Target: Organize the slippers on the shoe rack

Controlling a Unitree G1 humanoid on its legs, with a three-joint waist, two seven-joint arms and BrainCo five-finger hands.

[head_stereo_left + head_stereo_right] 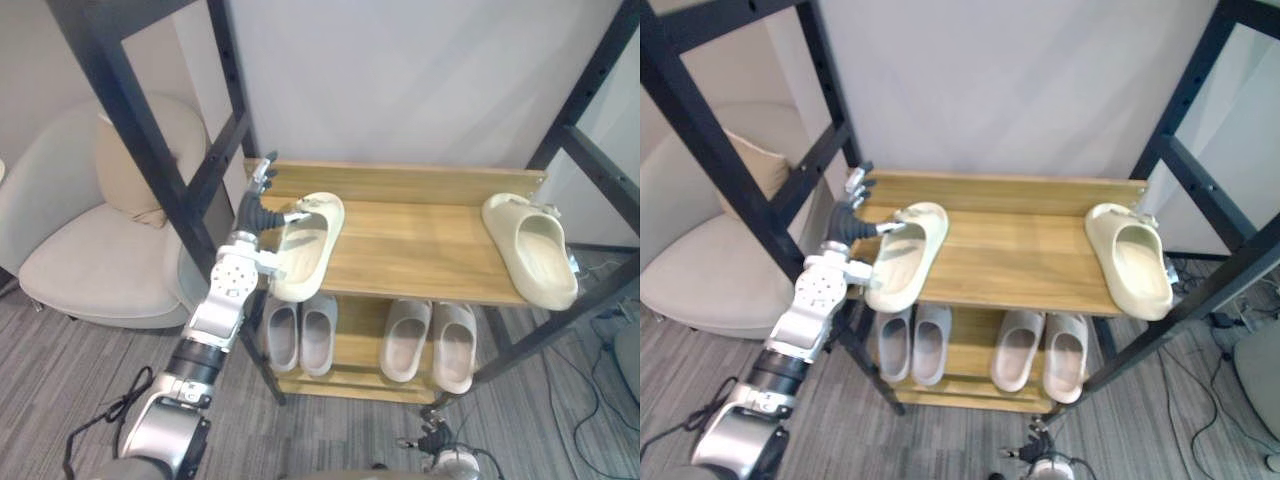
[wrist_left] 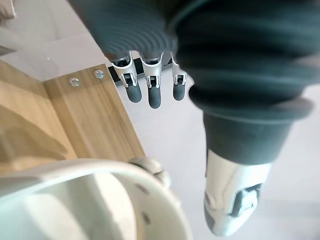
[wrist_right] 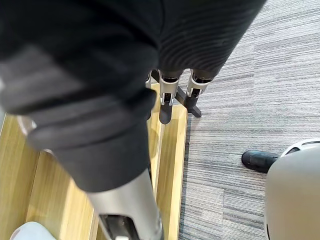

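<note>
Left slipper [image 1: 305, 250], cream, lies on the top shelf of the rack [image 1: 420, 235] at its left end. The toe points to the back and is angled slightly right. The heel overhangs the front edge.

Right slipper [image 1: 530, 250], same cream, lies at the far right end of the same shelf, heel also past the front edge. The two are well apart, with bare wood between them.

Lower shelf: grey pair [image 1: 300, 335] on the left and beige pair [image 1: 433, 343] on the right, each pair side by side with toes inward.

Left hand [image 1: 258, 208] is raised at the rack's left end, just beside the left slipper's strap. Its fingers [image 2: 154, 95] are straight and spread, rising toward the back rail. The thumb [image 2: 232, 200] is extended toward the strap. Whether it touches the strap cannot be told. Nothing is gripped, and the hand stands unclenched.

Right hand [image 3: 165, 111] hangs low in front of the rack, above the lower shelf's front edge and the carpet [image 3: 235, 100]. Its fingers are relaxed and hold nothing.

Surroundings: a black frame [image 1: 130, 120] holds the rack's shelves on both sides. An armchair [image 1: 90, 250] with a cushion [image 1: 125, 175] is to the left of the rack, and a pale wall [image 1: 400, 80] is behind it.
</note>
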